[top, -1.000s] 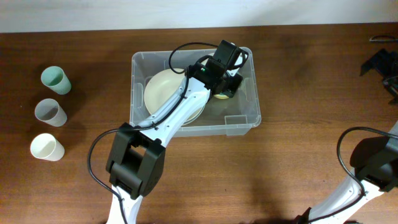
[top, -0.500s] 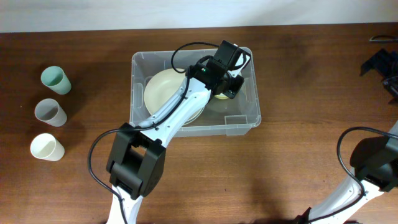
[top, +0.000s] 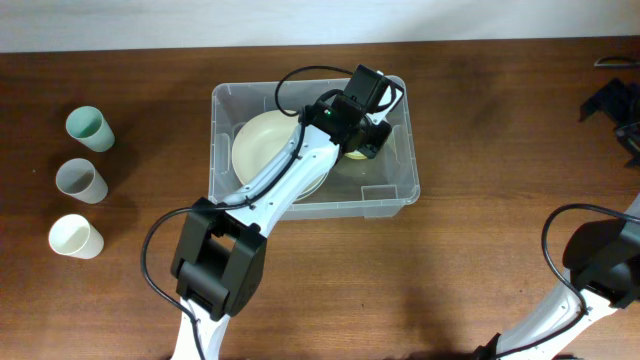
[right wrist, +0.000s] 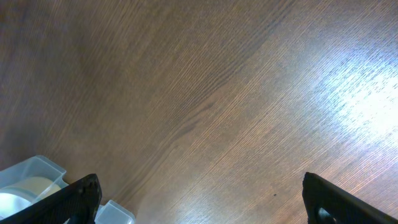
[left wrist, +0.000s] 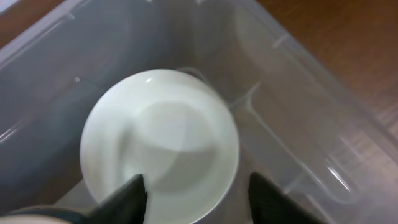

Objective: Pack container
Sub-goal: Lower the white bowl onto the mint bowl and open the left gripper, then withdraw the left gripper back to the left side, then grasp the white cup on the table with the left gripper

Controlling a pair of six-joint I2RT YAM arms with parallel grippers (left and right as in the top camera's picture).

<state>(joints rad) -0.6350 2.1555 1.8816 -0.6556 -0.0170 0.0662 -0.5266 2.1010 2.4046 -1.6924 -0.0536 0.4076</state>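
The container [top: 391,196], a big clear bin, stands mid-table. A wide cream plate [top: 262,148] lies in its left part, and a small white bowl [left wrist: 160,143] sits upright on the floor of its right part. My left gripper [top: 362,140] reaches down into the bin over that bowl. In the left wrist view the left gripper [left wrist: 196,196] is open, one finger over the bowl's near rim, the other just off its right edge. My right gripper [right wrist: 214,199] stands wide open over bare wood, with a corner of the container [right wrist: 32,176] at lower left.
Three cups stand in a column at the table's left: teal [top: 89,128], grey [top: 80,180] and cream [top: 75,237]. The left arm stretches from the front edge across the bin's near wall. The right arm's base [top: 600,262] is at the front edge.
The left gripper's jaws have come apart over the small bowl, and its head has shifted very slightly. The bin, cups and right arm have not moved.
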